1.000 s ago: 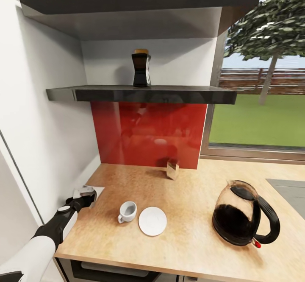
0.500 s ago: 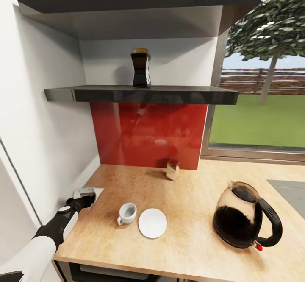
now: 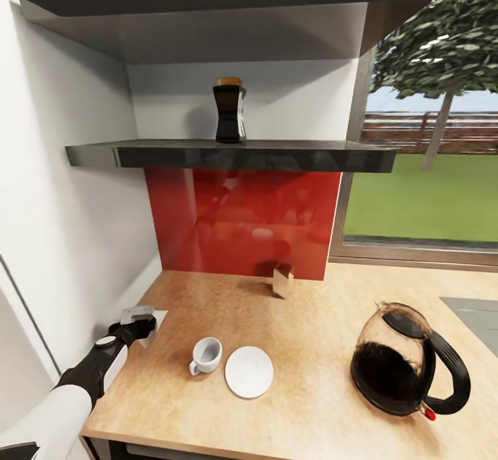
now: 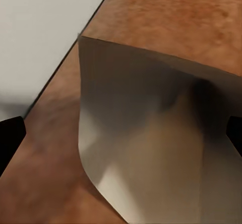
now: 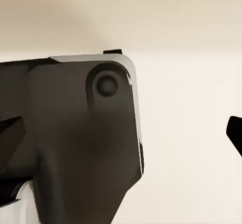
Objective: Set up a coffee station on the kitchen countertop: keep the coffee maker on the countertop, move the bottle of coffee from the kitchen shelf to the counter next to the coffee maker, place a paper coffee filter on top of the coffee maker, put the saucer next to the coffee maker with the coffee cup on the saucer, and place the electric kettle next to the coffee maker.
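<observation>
Bottle of coffee (image 3: 229, 110) up on the kitchen shelf (image 3: 235, 154), well above the kitchen countertop (image 3: 311, 322). Down there: coffee cup (image 3: 206, 355) just beside the saucer (image 3: 249, 372), electric kettle (image 3: 404, 370) farther right. Left gripper (image 3: 142, 324) spread wide around a paper coffee filter (image 4: 151, 148) by the wall. Right gripper (image 5: 121, 133) parted, nothing held.

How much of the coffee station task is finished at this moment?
Little looks done. The bottle of coffee is on the shelf, and the coffee cup stands beside the saucer, not on it. The left gripper is at a paper filter. The electric kettle sits on the countertop.
</observation>
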You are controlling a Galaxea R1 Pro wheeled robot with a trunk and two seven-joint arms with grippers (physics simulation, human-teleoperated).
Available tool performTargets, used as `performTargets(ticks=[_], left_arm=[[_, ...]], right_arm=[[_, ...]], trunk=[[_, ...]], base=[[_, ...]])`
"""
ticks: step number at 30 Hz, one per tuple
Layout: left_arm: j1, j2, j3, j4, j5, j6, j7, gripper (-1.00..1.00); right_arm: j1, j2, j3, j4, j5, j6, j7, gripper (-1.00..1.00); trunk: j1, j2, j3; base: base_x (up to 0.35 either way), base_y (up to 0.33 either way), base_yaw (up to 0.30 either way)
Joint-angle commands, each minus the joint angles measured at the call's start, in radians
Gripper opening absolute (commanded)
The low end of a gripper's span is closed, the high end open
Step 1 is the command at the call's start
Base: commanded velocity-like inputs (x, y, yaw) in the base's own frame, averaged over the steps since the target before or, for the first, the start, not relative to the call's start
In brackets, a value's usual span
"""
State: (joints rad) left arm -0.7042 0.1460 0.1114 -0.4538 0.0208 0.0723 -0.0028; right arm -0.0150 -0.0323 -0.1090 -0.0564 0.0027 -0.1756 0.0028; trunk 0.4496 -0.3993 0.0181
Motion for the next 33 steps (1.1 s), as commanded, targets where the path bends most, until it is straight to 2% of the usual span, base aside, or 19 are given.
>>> performTargets(ticks=[1, 13, 16, 33], left_arm=[[0.000, 0.000, 0.002, -0.002, 0.002, 0.006, 0.000, 1.00], [0.000, 0.000, 0.002, -0.002, 0.002, 0.006, 0.000, 1.00], [0.006, -0.015, -0.002, 0.007, 0.004, -0.011, -0.007, 1.00], [0.019, -0.017, -0.002, 0.006, 0.004, -0.012, -0.003, 1.00]], right_arm=[[0.000, 0.000, -0.006, 0.001, 0.000, -0.004, 0.000, 1.00], [0.000, -0.007, -0.005, 0.001, 0.003, -0.004, 0.000, 1.00], [0.000, 0.003, -0.005, -0.003, 0.003, -0.004, 0.000, 1.00], [0.000, 0.009, -0.006, -0.002, 0.003, -0.004, -0.001, 1.00]], trunk=[[0.000, -0.001, 0.000], [0.000, -0.001, 0.000], [0.000, -0.001, 0.000], [0.000, -0.001, 0.000]], base=[[0.024, 0.000, 0.000], [0.003, 0.000, 0.000], [0.000, 0.000, 0.000], [0.000, 0.000, 0.000]])
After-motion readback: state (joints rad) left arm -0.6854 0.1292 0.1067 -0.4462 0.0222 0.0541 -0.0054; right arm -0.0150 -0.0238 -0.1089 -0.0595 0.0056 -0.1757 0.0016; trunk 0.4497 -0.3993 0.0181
